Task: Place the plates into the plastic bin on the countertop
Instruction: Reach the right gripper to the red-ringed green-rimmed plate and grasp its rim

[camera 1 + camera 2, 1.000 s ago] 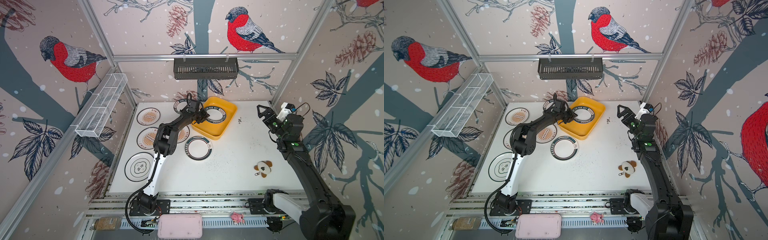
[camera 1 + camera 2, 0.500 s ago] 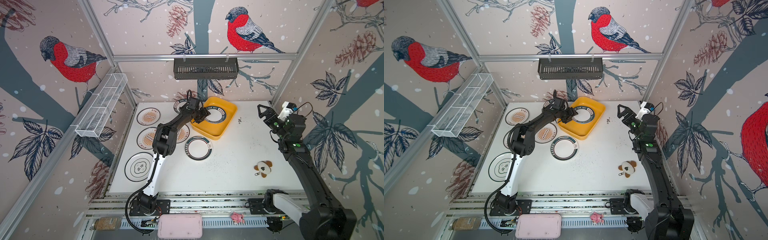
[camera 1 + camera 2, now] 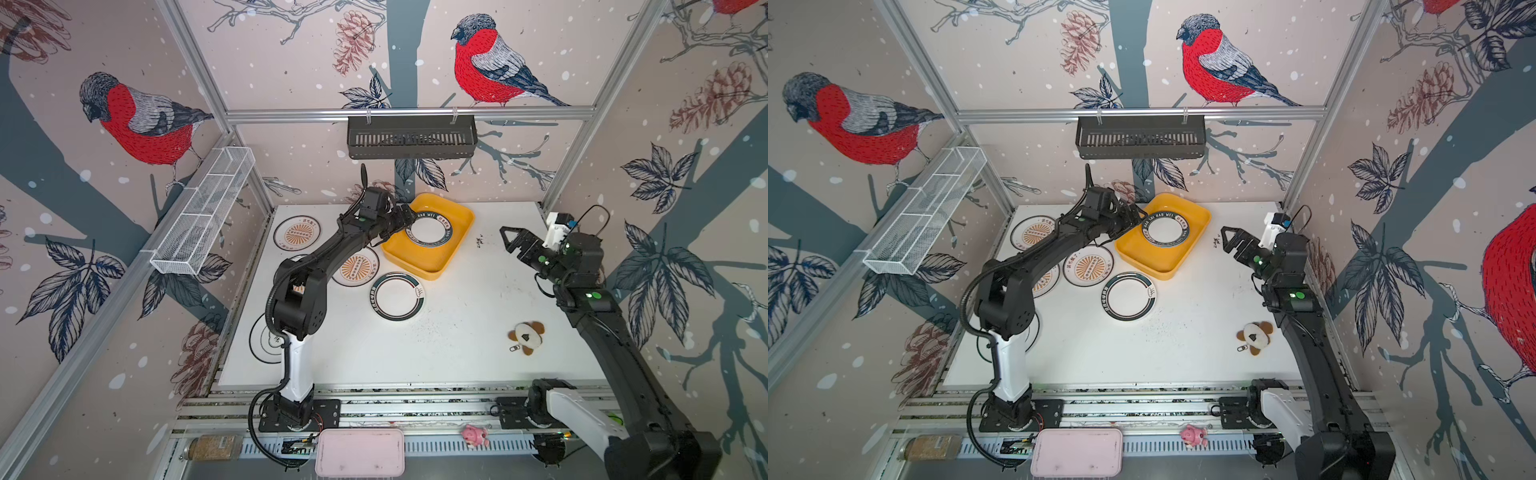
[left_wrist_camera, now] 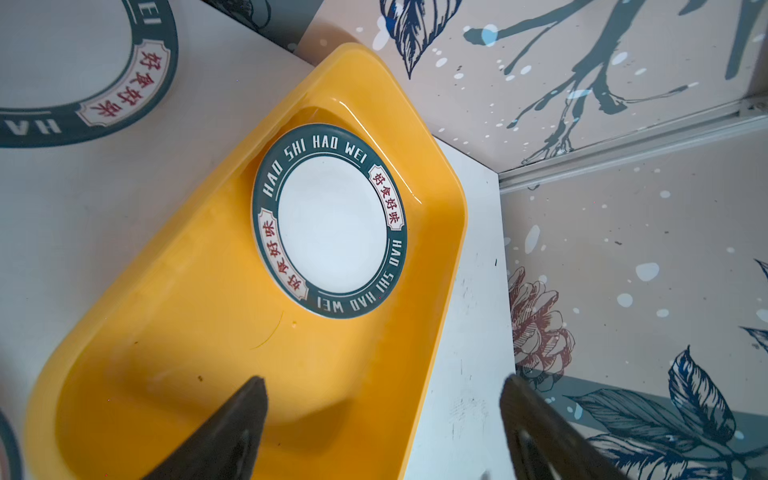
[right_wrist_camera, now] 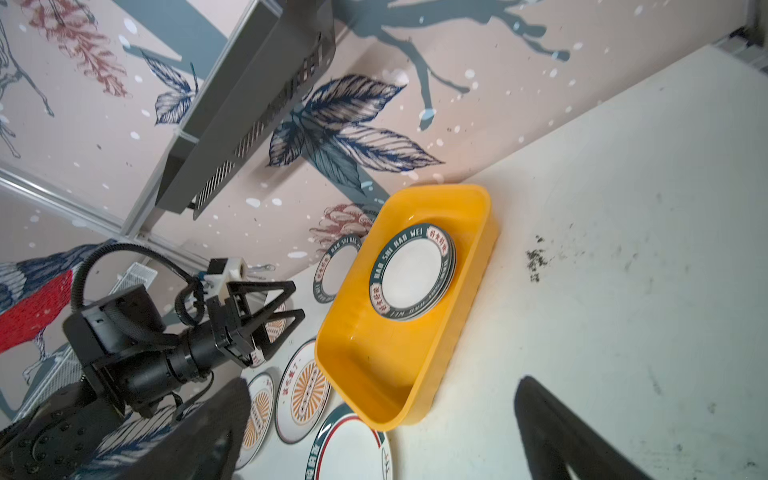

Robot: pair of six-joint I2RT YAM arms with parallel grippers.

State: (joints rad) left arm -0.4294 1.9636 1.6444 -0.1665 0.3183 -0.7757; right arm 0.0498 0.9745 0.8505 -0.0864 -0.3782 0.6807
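Left hand [image 4: 384, 380], jaws apart and empty, hovers at the plastic bin [image 4: 187, 332] rim near a green-rimmed plate [image 4: 330, 220].

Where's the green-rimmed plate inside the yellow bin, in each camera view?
In a top view: green-rimmed plate in the far half of the yellow bin.
In a top view: likewise.
Left wrist: mid-frame.
Right wrist: mid-frame, inside the bin.
Shared landmark: the yellow bin.
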